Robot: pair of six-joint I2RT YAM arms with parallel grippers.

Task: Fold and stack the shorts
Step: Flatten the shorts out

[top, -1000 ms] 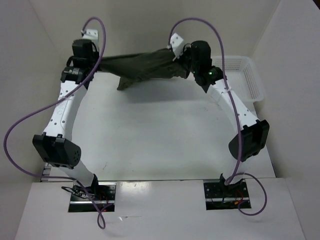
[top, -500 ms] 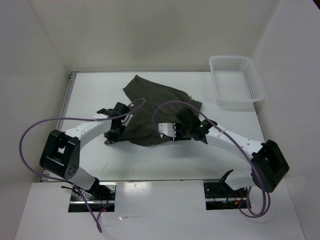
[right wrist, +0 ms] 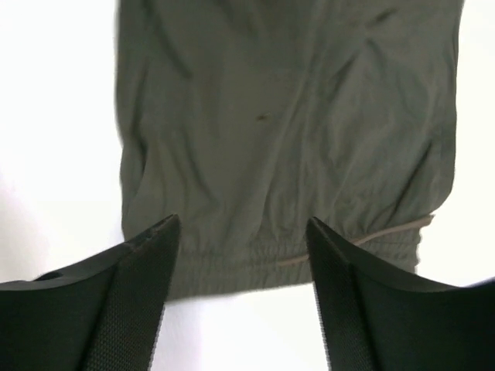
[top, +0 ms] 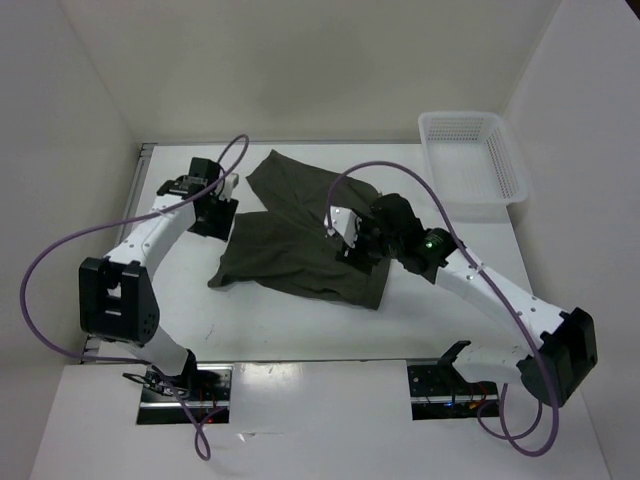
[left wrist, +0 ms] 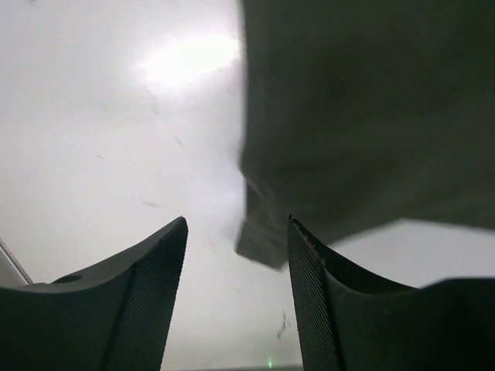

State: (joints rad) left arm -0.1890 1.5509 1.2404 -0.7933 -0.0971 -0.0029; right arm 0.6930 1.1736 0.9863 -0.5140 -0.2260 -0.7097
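The dark olive shorts (top: 300, 255) lie flat and wrinkly on the white table, held by neither gripper. My left gripper (top: 222, 208) hovers open at their left edge. In the left wrist view a corner of the shorts (left wrist: 267, 239) shows just beyond the open left gripper (left wrist: 236, 224), with bare table between the fingers. My right gripper (top: 352, 240) stands open over the right part of the cloth. In the right wrist view the elastic waistband of the shorts (right wrist: 271, 259) lies between the spread fingers of the right gripper (right wrist: 244, 224).
A white mesh basket (top: 505, 150) stands at the back right corner, apart from the shorts. White walls close in the table at the left, back and right. Purple cables loop over both arms.
Both grippers have opened and let go of the shorts, which were held stretched between them a second ago. The cloth now rests on the table, and both arms have shifted.
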